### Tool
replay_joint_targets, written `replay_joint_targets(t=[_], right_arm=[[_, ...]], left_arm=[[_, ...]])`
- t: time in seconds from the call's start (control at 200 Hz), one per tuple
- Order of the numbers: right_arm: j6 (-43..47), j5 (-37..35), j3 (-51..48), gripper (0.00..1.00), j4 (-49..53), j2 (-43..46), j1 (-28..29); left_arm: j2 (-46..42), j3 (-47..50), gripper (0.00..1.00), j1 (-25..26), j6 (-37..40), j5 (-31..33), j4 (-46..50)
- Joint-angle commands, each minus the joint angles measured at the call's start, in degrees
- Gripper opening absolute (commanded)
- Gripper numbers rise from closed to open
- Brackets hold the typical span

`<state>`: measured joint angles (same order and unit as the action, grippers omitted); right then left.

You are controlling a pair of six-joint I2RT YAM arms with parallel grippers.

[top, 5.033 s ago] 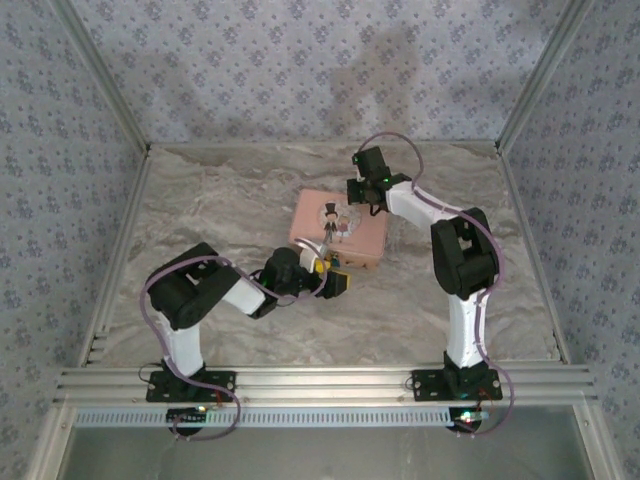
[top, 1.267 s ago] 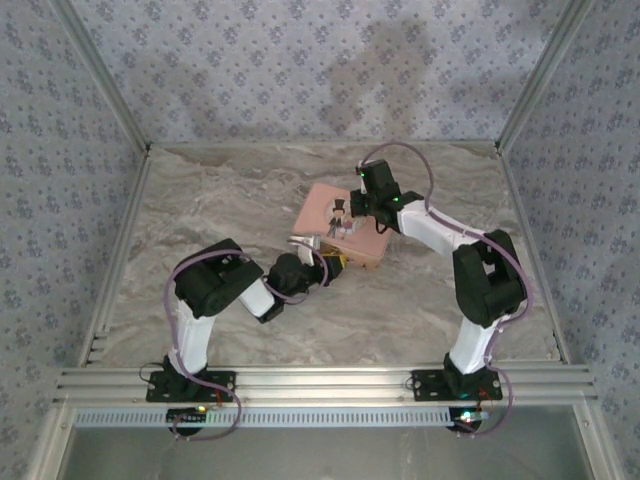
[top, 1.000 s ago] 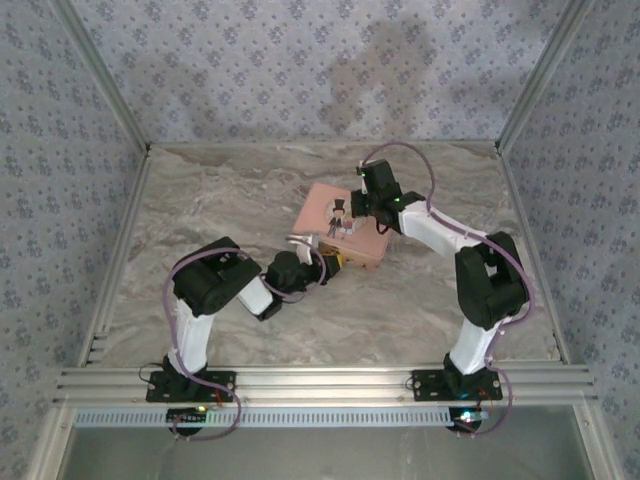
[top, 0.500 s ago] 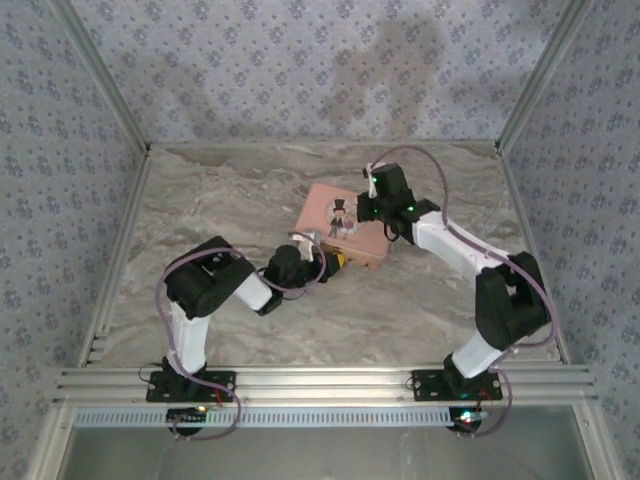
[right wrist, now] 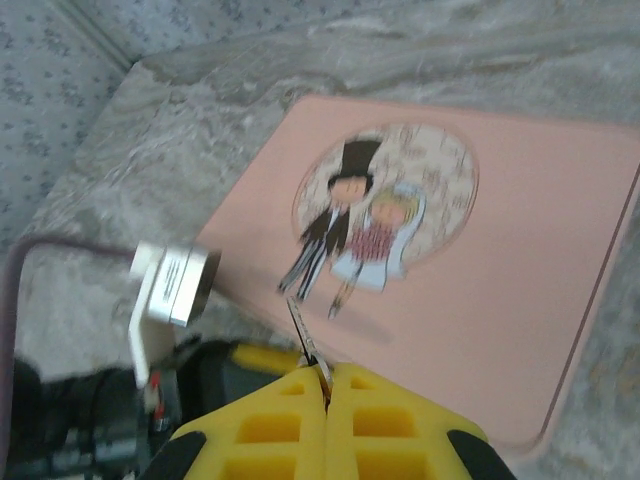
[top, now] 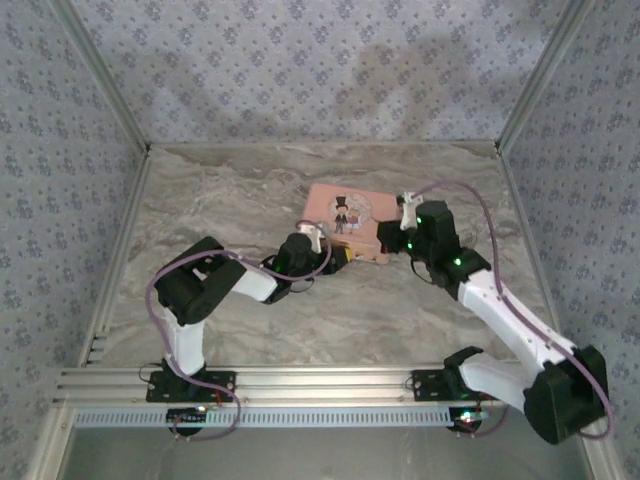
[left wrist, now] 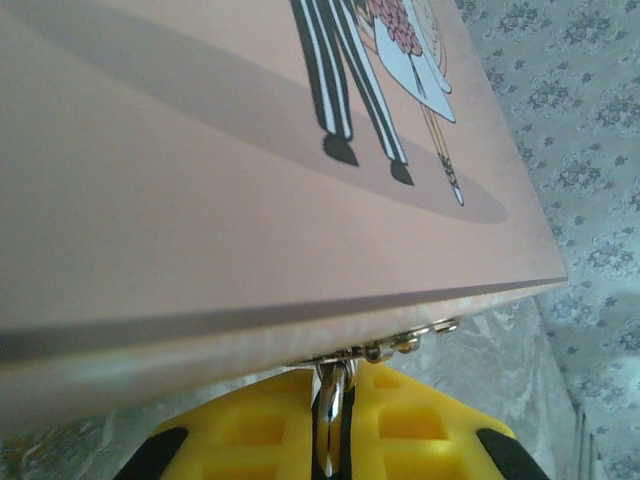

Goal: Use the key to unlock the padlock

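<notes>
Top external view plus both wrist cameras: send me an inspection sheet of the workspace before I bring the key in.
Surface: marbled tabletop; the pink tin lies flat on it.
Job's things: padlock, a small silvery piece at the tin's near edge; key, thin, pointing toward the tin.
Clutter: nothing seen.
Grippers: left gripper jaws shut on the padlock under the tin's edge; right gripper jaws shut on the key, to the tin's right.
Cables: a purple cable loops along each arm.
Surroundings: patterned walls on three sides; metal rail at the near edge.
</notes>
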<state>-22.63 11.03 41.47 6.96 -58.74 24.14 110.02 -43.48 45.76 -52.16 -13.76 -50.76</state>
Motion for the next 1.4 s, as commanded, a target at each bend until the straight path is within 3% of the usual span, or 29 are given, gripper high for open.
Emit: replay_joint_targets(t=[0.0, 0.29, 0.4, 0.655, 1.394], right_arm=[[-8.0, 7.5, -7.3, 0.0, -5.2, 5.8, -1.1], [-19.2, 13.0, -20.0, 0.0, -16.5, 13.8, -2.1], [-23.1, 13.2, -24.4, 0.0, -22.7, 14.8, -2.2], [-27.4, 10.4, -28.9, 0.0, -26.5, 14.7, -2.0], [-34.2, 8.1, -28.0, 0.0, -52.6, -10.8, 2.1]], left_arm=[[-2.9, -2.9, 0.0, 0.2, -2.1, -1.6, 2.0], [-6.8, -5.2, 0.0, -0.4, -4.7, -2.1, 6.3], [-7.3, -5.7, 0.0, -0.9, -6.2, -2.8, 6.0], [-7.9, -6.7, 0.0, -1.6, -9.5, -4.4, 6.0], [-7.6, -8.5, 0.0, -2.1, -13.4, -7.7, 4.9]])
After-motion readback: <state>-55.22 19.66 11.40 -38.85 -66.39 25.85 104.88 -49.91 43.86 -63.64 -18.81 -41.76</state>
